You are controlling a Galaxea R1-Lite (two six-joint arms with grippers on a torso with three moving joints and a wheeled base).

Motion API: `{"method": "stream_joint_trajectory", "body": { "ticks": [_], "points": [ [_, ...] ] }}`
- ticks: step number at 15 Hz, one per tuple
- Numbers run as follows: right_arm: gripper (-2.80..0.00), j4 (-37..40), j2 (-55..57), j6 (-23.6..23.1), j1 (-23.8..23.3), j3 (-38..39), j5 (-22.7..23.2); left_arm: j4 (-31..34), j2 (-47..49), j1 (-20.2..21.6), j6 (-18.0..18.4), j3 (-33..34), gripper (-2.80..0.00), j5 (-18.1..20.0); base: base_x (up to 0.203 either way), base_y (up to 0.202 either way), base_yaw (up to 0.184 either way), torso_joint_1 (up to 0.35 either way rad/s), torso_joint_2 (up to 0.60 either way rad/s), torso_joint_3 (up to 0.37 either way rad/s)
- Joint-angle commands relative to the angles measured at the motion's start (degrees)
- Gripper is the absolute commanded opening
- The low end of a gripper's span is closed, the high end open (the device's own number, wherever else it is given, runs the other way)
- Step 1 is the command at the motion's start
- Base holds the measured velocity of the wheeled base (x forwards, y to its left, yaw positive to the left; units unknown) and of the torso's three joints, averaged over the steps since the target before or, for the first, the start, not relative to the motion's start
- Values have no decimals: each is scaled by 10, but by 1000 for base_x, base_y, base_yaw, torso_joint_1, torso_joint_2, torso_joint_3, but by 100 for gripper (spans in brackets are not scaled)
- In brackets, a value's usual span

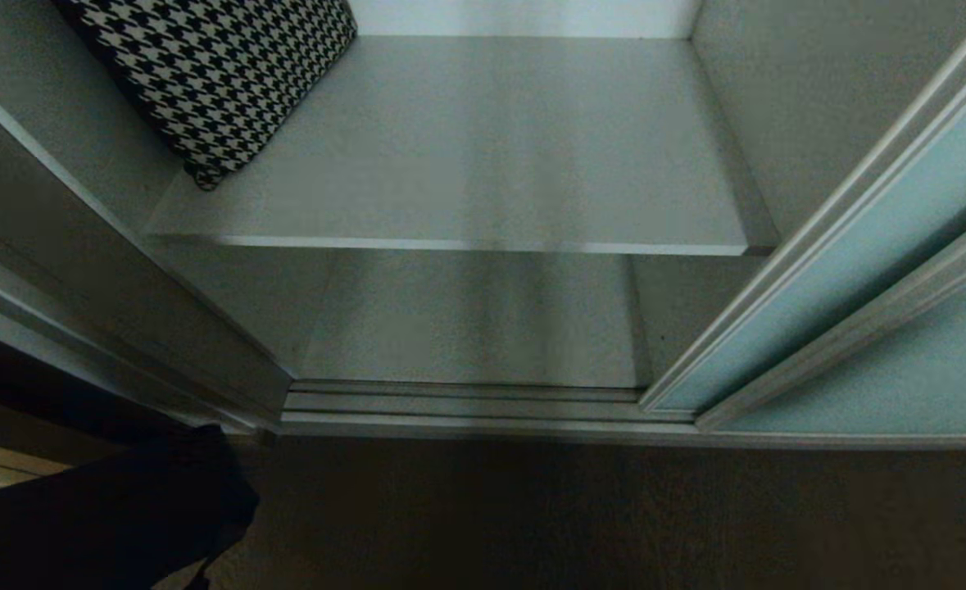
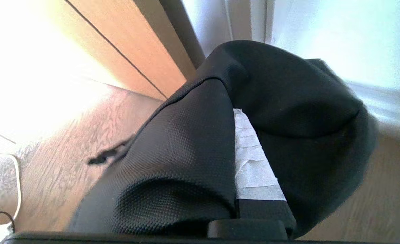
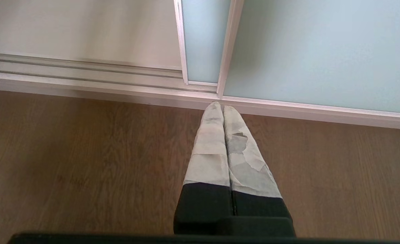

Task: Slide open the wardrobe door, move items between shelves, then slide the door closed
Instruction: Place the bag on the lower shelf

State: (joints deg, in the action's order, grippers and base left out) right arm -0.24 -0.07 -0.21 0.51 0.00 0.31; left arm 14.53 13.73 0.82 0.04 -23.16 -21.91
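Wardrobe interior: open on the left half; two shelves in view, the upper shelf (image 1: 483,147) and the lower shelf (image 1: 474,324) beneath it.
Upper shelf contents: one black-and-white houndstooth cushion (image 1: 220,74), leaning in the back left corner against the side wall; the rest of the board is bare.
Lower shelf contents: nothing seen on the visible part.
Sliding door: frosted pale blue-green glass in a slim silver frame (image 1: 851,270), standing pushed to the right and overlapping a second panel (image 1: 900,385) of the same kind.
Garment: black textured cloth (image 2: 186,145), bunched and folded over, a small dark tab hanging off one edge. It hangs outside the wardrobe, low on the left above the floor (image 1: 614,516), and shows in the head view as a dark mass (image 1: 122,508).
Left tool: (image 2: 250,162) clamped on the garment; one taped finger shows between the folds.
Right tool: (image 3: 223,108) closed on nothing, taped fingers pressed together, tips over the floor near the door track (image 3: 84,83).
Edges and room: the lower shelf's front edge meets the track rails (image 1: 458,406); the opening between left wall and door frame is unobstructed.
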Motion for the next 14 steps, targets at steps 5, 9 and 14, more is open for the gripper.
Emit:
{"method": "stream_joint_trajectory", "body": {
  "ticks": [5, 9, 14],
  "points": [
    [-280, 0, -2, -1, 0, 1, 0, 0, -104, 8, 49, 65, -280, 146, 0, 0, 0, 0, 0, 0],
    [-280, 0, -2, -1, 0, 0, 0, 1, -135, 7, 65, 105, -280, 202, 0, 0, 0, 0, 0, 0],
    [-280, 0, -2, -1, 0, 1, 0, -4, -135, 7, 28, 128, -280, 260, 0, 0, 0, 0, 0, 0]
  ]
}}
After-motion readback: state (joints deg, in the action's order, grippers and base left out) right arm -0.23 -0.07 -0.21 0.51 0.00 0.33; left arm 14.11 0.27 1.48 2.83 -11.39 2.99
